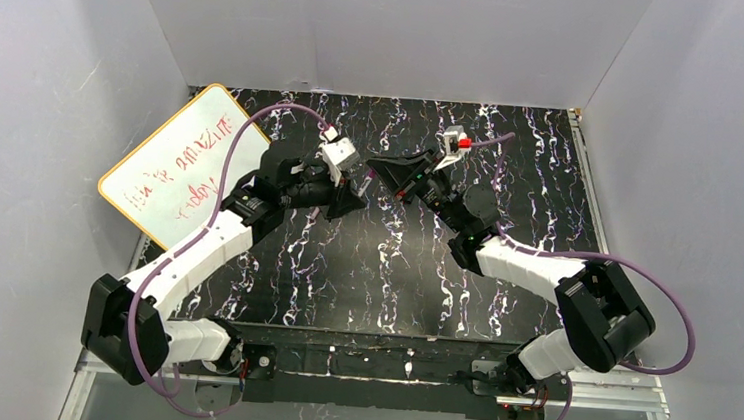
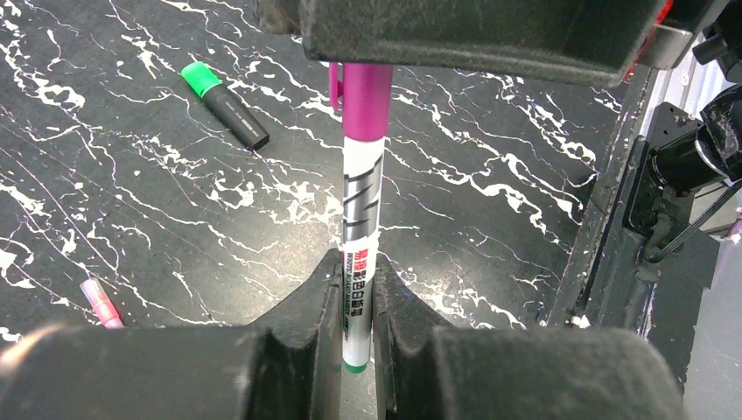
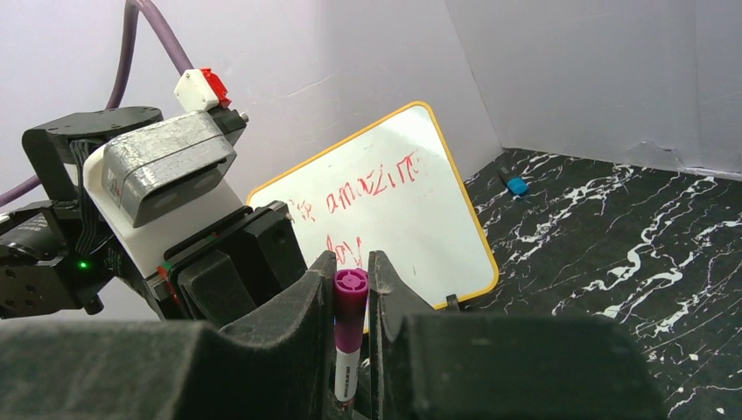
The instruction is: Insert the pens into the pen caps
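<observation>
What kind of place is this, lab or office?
Likely a lab robot test cell: plain white panel walls box in a black marbled tabletop, with two arms bolted at its near edge.

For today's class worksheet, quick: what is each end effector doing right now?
Left end effector: closed on the pen.
Right end effector: closed on the cap at that pen's other end.
</observation>
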Motion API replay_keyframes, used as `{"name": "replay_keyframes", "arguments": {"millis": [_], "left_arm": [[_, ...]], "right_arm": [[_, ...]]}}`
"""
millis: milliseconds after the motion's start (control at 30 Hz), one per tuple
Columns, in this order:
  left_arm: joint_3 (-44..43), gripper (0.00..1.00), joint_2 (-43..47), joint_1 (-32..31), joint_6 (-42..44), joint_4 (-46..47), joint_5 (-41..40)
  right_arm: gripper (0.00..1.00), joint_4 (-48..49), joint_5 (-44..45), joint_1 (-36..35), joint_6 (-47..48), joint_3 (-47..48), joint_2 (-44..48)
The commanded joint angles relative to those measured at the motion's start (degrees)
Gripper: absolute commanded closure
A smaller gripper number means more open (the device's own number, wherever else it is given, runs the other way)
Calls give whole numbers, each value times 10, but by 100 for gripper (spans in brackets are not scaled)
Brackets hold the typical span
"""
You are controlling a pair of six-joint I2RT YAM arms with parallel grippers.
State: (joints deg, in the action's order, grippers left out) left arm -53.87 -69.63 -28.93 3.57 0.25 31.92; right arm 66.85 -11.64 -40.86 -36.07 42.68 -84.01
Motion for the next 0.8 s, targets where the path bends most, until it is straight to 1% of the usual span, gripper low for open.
{"name": "replay_keyframes", "arguments": {"millis": [0,200,767], "left_arm": [[-73,100,-1,1,10,72,-29],[-98,100,-10,2,21,64,-33],[-141,100,-27,2,19,60,-39]], "right_arm": [[83,-32,-83,-25,-10,-22,-18],[83,-32,-92,-36,-14,-28,-26],[84,-30,-102,-53,-15,-37,-38]]}}
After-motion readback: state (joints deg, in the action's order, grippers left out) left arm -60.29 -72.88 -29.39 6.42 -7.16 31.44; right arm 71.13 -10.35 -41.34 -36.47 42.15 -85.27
